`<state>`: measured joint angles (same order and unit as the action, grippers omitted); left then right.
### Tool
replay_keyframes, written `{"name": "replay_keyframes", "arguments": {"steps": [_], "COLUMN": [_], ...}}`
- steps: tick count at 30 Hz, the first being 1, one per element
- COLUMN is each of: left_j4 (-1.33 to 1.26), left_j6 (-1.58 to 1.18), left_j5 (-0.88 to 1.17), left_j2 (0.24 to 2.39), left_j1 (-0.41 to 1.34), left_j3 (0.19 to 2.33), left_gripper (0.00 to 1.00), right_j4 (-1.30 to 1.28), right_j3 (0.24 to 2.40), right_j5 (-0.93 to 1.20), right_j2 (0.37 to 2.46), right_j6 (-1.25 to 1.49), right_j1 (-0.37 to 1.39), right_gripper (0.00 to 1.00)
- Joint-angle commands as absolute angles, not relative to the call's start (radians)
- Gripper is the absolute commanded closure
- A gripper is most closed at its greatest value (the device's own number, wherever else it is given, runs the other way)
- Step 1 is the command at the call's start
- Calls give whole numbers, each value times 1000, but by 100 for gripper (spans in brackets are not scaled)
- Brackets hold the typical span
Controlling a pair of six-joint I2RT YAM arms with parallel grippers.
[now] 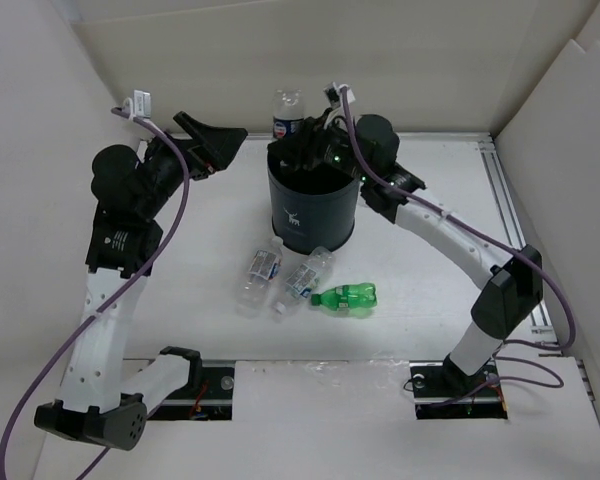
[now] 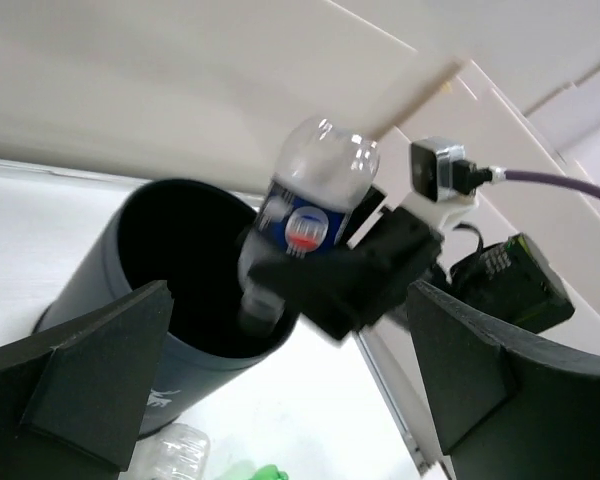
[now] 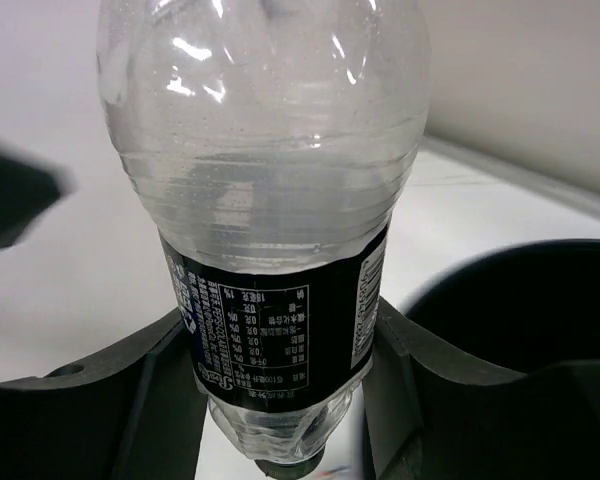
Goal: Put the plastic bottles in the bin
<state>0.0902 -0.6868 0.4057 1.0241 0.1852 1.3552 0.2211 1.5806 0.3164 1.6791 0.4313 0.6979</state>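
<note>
The bin [image 1: 310, 215] is a tall dark bucket with a white logo, standing at the table's middle back. My right gripper [image 1: 308, 135] is shut on a clear plastic bottle [image 1: 288, 112] with a dark blue label. It holds the bottle cap-down and tilted over the bin's far rim. In the right wrist view the bottle [image 3: 270, 200] fills the space between the fingers [image 3: 160, 400], and the bin's rim [image 3: 520, 290] shows at lower right. My left gripper [image 1: 215, 140] is open and empty, raised left of the bin. The left wrist view shows the bin [image 2: 100, 280] and the held bottle [image 2: 315, 200].
Two clear bottles [image 1: 263, 270] [image 1: 308, 275] and a green bottle [image 1: 345, 297] lie on the table in front of the bin. White walls stand at the back and on both sides. A metal rail [image 1: 510, 210] runs along the table's right edge.
</note>
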Motion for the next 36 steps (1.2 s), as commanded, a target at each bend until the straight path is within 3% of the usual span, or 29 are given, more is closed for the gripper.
{"name": "replay_keyframes", "arguments": {"steps": [1, 3, 5, 6, 7, 8, 17, 20, 22, 25, 30, 36], "left_j4": [95, 95, 95, 84, 84, 84, 167, 210, 239, 272, 281, 291], "left_j6": [-651, -620, -606, -606, -595, -583, -531, -509, -509, -500, -500, -486], "left_j5": [291, 291, 291, 291, 291, 278, 216, 187, 152, 129, 120, 129], "left_j2": [985, 962, 945, 925, 925, 911, 902, 902, 902, 902, 902, 893], "left_j1": [184, 184, 184, 184, 184, 184, 184, 184, 184, 184, 184, 184], "left_j3": [1378, 1326, 1272, 1220, 1197, 1177, 1055, 1055, 1055, 1055, 1013, 1003], "left_gripper": [0, 0, 0, 0, 0, 0, 0, 0, 0, 0, 0, 0], "right_j4": [82, 35, -8, -8, -8, -8, -74, -126, -312, -625, -677, -606], "right_j3": [1689, 1712, 1723, 1723, 1706, 1685, 1671, 1655, 1756, 1915, 1898, 1784], "right_j5": [169, 124, 98, 88, 87, 74, 48, -70, -298, -437, -453, -181], "right_j2": [1689, 1715, 1724, 1735, 1735, 1735, 1651, 1597, 1597, 1696, 1744, 1813], "right_j6": [313, 279, 258, 258, 258, 258, 249, 274, 363, 552, 739, 1000], "right_j1": [641, 626, 597, 588, 578, 568, 516, 451, 408, 320, 241, 108], "right_gripper": [96, 93, 81, 64, 37, 0, 0, 0, 0, 0, 0, 0]}}
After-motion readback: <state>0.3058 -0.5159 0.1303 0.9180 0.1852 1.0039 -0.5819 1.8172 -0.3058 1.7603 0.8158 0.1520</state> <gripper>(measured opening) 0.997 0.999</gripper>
